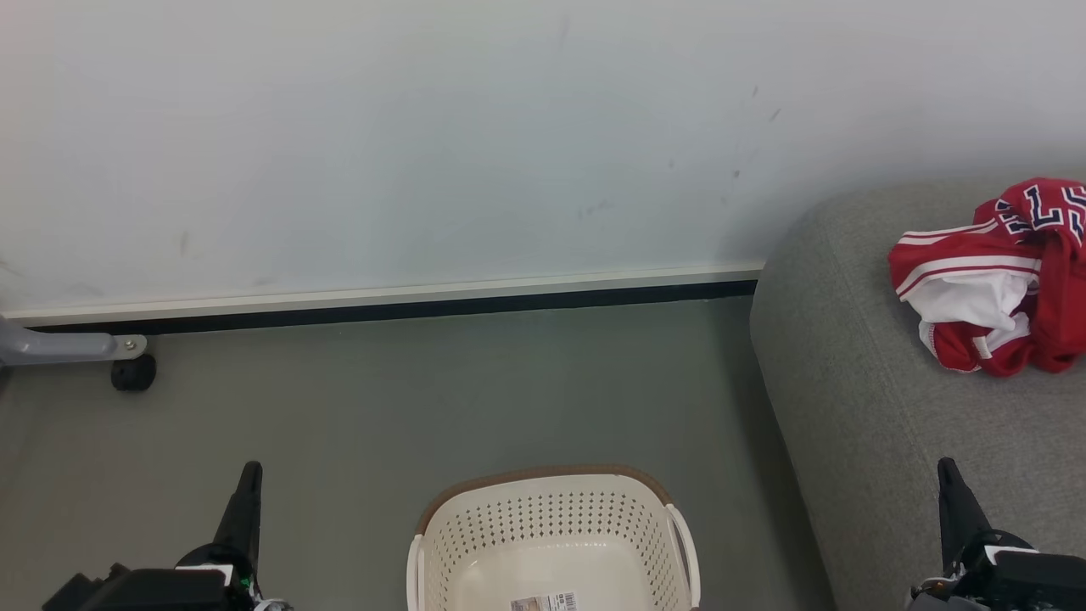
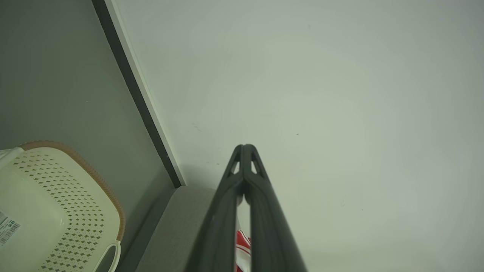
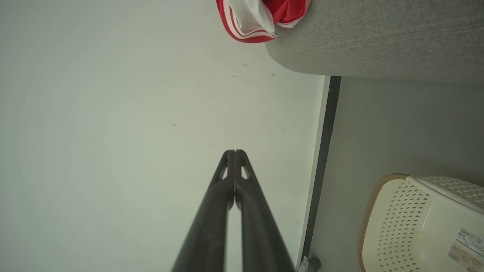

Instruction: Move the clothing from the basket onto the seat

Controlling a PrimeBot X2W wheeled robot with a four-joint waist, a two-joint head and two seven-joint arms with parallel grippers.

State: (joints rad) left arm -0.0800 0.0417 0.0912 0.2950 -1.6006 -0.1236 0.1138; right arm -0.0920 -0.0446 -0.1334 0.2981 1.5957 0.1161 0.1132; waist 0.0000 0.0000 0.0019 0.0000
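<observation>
Now: clothing (image 1: 993,280) heaped on seat (image 1: 865,407), right of and beyond basket (image 1: 551,518). Left gripper (image 1: 251,468) and right gripper (image 1: 947,467) flank basket, both pinched closed, empty. Risk: loose heap slumps off seat if nudged.

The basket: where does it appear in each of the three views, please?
Head view: basket at the bottom centre, on the floor.
Left wrist view: basket in the lower left corner.
Right wrist view: basket in the lower right corner.
Shared landmark: the dark skirting strip below the white wall.
</observation>
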